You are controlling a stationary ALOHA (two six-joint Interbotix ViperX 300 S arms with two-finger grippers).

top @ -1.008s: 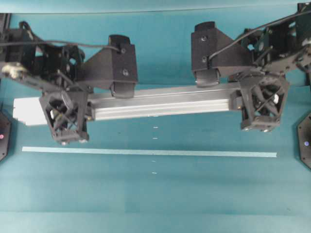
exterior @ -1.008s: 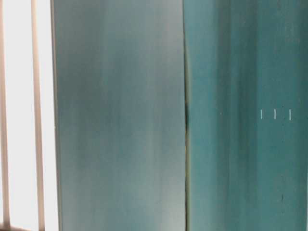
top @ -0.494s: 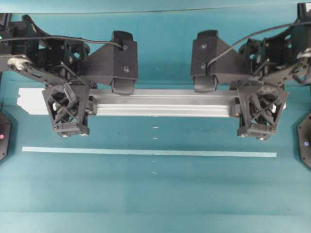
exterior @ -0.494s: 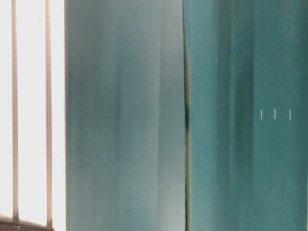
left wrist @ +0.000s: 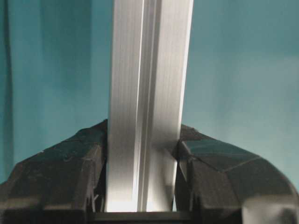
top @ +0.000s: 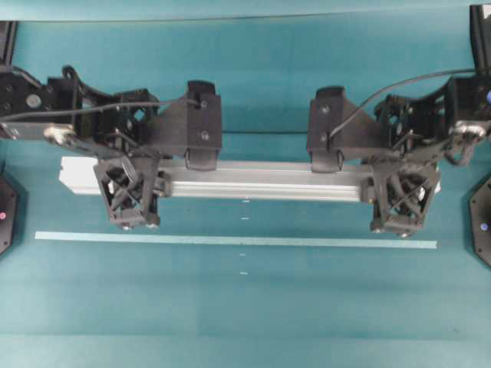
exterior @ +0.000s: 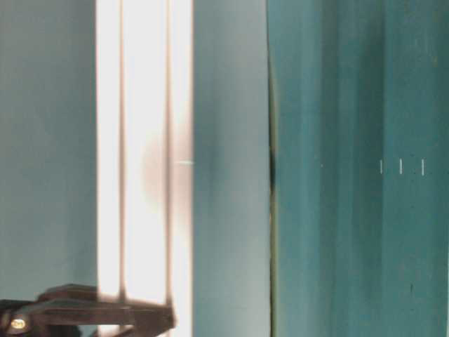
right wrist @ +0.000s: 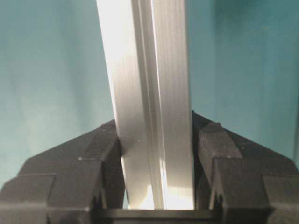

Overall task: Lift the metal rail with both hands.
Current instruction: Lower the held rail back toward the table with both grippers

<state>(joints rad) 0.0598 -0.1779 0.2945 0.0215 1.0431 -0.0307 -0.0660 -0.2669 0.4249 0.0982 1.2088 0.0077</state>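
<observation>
The table (top: 253, 307) is covered in a plain teal mat, and a teal wall rises behind it at the top of the overhead view. A thin pale tape strip (top: 230, 240) lies flat on the mat, in front of both pincers and apart from them; a few small white ticks (top: 245, 218) mark the mat near its middle. No containers show, and no readable writing or brand marks.

The rail (top: 261, 181) runs level across the overhead view. The left gripper (top: 129, 193) pinches it near one end and the right gripper (top: 400, 198) near the other, so the rail spans between them. Both wrist views show the rail (left wrist: 147, 93) pressed between the black fingers (left wrist: 60, 172) on either side, jaws tight against its grooved faces (right wrist: 152, 93).
</observation>
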